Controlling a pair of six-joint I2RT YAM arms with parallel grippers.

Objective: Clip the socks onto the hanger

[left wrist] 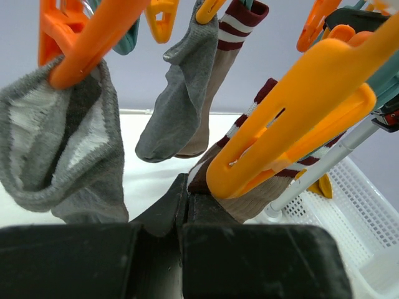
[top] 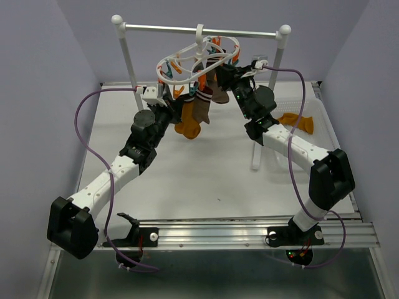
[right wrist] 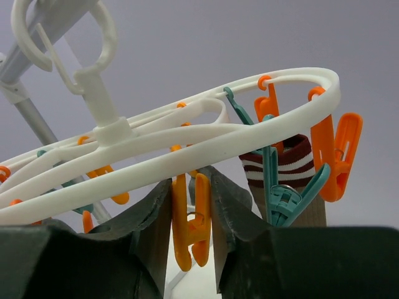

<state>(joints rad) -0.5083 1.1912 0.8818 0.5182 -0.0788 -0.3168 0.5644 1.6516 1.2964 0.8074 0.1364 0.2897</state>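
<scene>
The striped sock (left wrist: 249,200) slanted up-right from the fully closed left gripper (left wrist: 187,194) pinching it; the right gripper (right wrist: 190,187) narrowly clasped a hanging orange clip (right wrist: 190,243).

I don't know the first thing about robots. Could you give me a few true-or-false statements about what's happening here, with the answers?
1. The hanger hangs from the rack's metal crossbar. True.
2. The left gripper is wide open and empty. False: it is shut on a striped sock.
3. The right gripper has its fingers on either side of a teal clip. False: they press on an orange clip.
4. A mustard sock lies unclipped in the white basket on the right. True.
</scene>
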